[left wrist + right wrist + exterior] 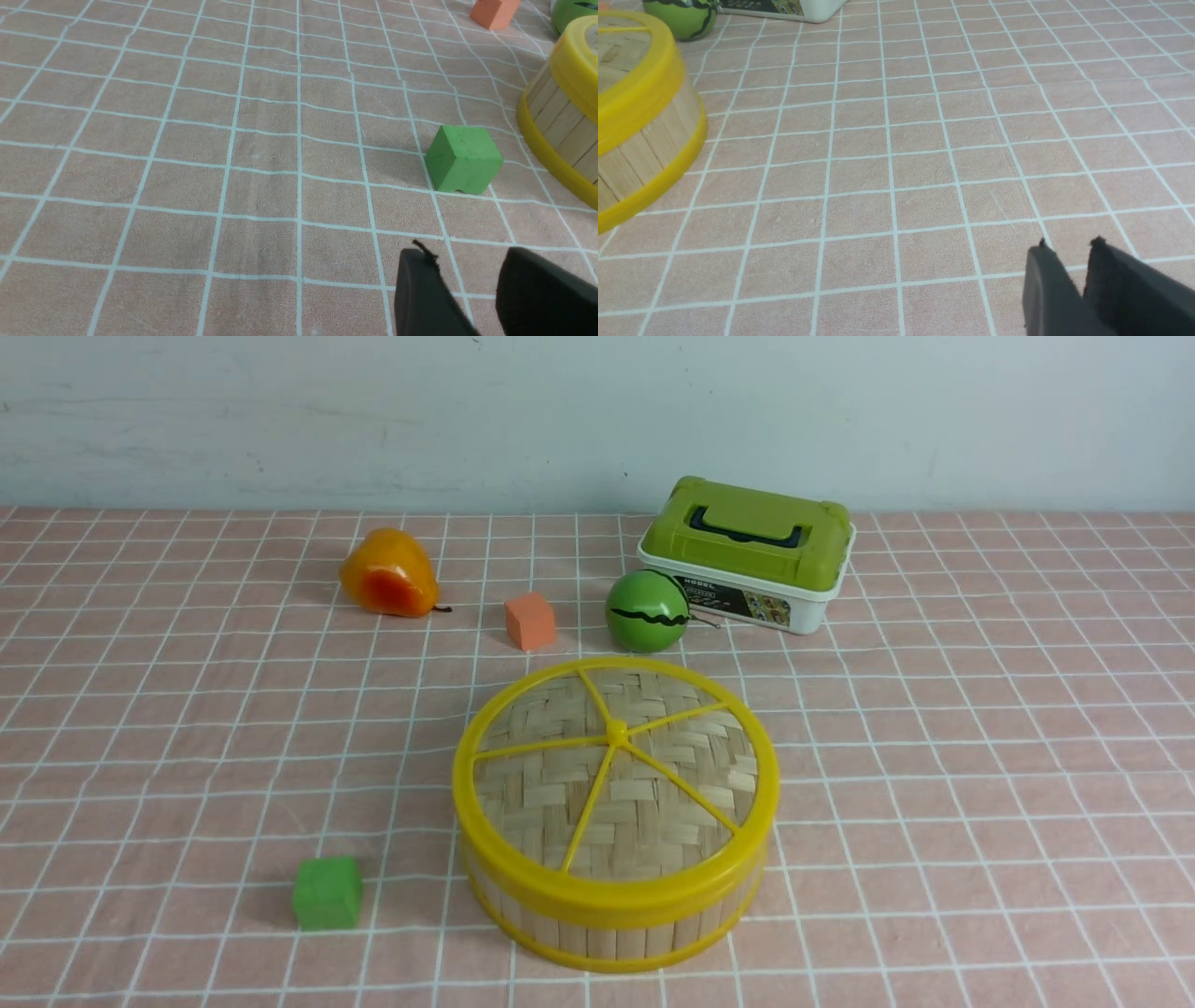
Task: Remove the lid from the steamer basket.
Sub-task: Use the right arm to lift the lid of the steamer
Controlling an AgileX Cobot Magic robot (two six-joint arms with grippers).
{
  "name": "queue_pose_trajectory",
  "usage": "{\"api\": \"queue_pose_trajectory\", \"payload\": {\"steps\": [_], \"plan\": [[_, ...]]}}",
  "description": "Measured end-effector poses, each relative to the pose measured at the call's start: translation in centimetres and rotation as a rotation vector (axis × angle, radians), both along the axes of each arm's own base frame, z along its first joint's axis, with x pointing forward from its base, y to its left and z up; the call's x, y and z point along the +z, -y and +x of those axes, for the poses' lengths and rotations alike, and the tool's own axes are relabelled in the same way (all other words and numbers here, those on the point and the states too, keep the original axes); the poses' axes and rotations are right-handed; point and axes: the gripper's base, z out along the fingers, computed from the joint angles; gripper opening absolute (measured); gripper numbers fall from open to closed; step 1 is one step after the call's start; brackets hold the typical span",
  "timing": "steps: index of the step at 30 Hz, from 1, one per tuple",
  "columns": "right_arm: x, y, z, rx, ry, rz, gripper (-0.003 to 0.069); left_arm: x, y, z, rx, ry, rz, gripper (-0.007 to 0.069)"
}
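The lid (616, 775), woven pale bamboo with a yellow rim and yellow spokes, sits flat on the steamer basket (607, 938) at the table's middle front. Neither arm shows in the front view. In the left wrist view my left gripper (467, 261) hovers open over the cloth with nothing between its fingers; the basket wall (560, 126) lies well off to one side. In the right wrist view my right gripper (1069, 247) has its tips slightly parted and empty, far from the lid's rim (640, 93) and the basket wall (644, 149).
A green cube (327, 892) lies to the basket's left, close to my left gripper's fingers. Behind the basket are an orange pear (387, 574), an orange cube (529, 621), a green striped ball (646, 610) and a white box with a green top (747, 555).
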Motion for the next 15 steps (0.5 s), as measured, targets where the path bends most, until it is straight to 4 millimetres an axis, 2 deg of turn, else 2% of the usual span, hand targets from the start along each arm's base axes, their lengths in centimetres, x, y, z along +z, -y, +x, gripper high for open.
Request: {"api": "queue_pose_trajectory", "payload": {"steps": [15], "plan": [[0.00, 0.00, 0.00, 0.000, 0.000, 0.000, 0.0123, 0.00, 0.00, 0.00, 0.000, 0.000, 0.000, 0.0239]]}}
